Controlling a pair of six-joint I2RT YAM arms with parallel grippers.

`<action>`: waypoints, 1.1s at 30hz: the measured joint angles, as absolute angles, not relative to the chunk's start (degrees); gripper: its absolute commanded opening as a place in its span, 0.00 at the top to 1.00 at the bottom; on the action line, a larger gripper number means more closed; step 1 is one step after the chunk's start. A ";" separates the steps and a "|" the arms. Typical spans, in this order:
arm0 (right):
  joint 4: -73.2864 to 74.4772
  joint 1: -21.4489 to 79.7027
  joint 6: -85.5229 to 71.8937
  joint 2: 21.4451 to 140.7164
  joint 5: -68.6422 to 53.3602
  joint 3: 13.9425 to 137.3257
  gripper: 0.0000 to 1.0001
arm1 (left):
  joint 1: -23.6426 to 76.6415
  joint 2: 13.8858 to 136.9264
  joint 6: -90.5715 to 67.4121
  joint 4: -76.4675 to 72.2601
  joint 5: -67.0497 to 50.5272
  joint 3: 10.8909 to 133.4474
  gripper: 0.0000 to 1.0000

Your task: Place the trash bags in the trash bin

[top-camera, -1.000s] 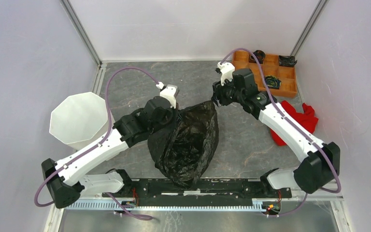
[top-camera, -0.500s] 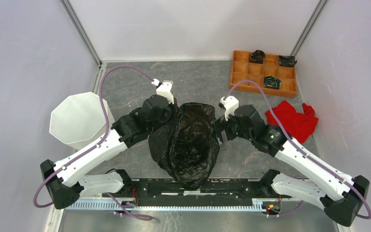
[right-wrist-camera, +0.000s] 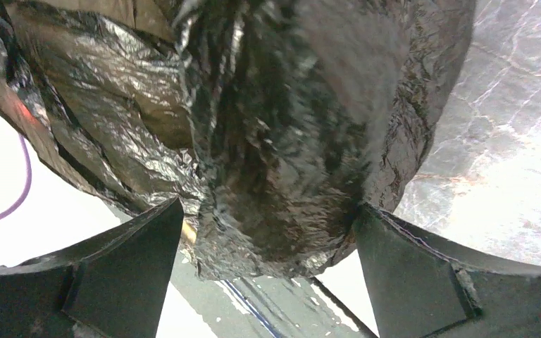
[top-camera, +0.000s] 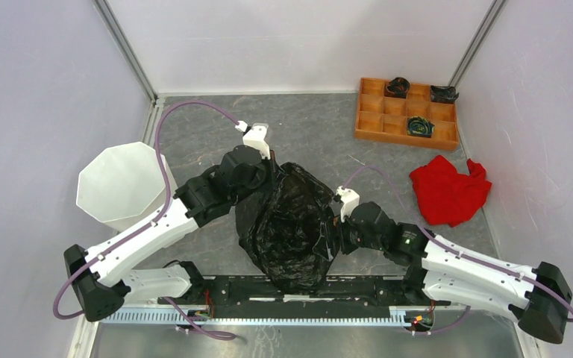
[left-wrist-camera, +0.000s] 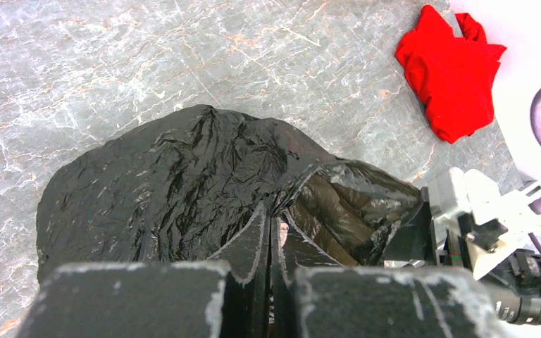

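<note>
A wrinkled glossy black trash bag (top-camera: 289,231) hangs and slumps at the table's middle, near the front rail. My left gripper (top-camera: 271,174) is shut on the bag's upper left edge; in the left wrist view its tips (left-wrist-camera: 269,213) pinch a fold of the black film (left-wrist-camera: 162,176). My right gripper (top-camera: 333,233) is open at the bag's right side. In the right wrist view the bag (right-wrist-camera: 289,120) bulges between its two wide-spread fingers (right-wrist-camera: 137,250), which are not clamped on it. The white octagonal trash bin (top-camera: 118,185) stands at the left, apart from the bag.
A red cloth (top-camera: 449,192) lies at the right; the left wrist view shows this red cloth (left-wrist-camera: 454,70) too. An orange compartmented tray (top-camera: 406,112) with small black items sits at the back right. The black front rail (top-camera: 358,287) runs under the bag's lower end.
My right gripper let go of the bag's upper right corner, opened wide and swung toward the front to the bag's right side. The bag's top right sagged. The left gripper kept its grip.
</note>
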State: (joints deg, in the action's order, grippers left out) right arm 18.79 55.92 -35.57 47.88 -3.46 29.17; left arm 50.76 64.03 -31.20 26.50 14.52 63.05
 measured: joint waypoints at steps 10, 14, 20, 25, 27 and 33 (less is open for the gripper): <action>14.94 61.52 -36.14 49.43 5.23 26.48 0.53 | 50.76 62.57 -31.22 26.65 15.94 62.94 0.98; 17.15 61.01 -33.15 49.71 16.19 26.89 0.76 | 50.76 61.30 -31.24 27.70 19.81 62.17 0.98; 21.71 45.04 -22.65 57.52 20.56 40.58 1.00 | 47.35 63.77 -31.05 31.59 24.03 65.69 0.98; 25.98 38.96 -12.95 65.69 18.59 69.49 1.00 | 43.68 69.12 -27.73 32.08 17.65 83.59 0.98; 24.32 39.24 -10.20 65.08 16.05 77.01 1.00 | 43.75 67.33 -26.70 27.88 12.73 88.05 0.98; 14.04 39.53 -6.15 49.45 11.38 70.13 1.00 | 43.88 53.71 -26.48 17.78 8.86 80.97 0.98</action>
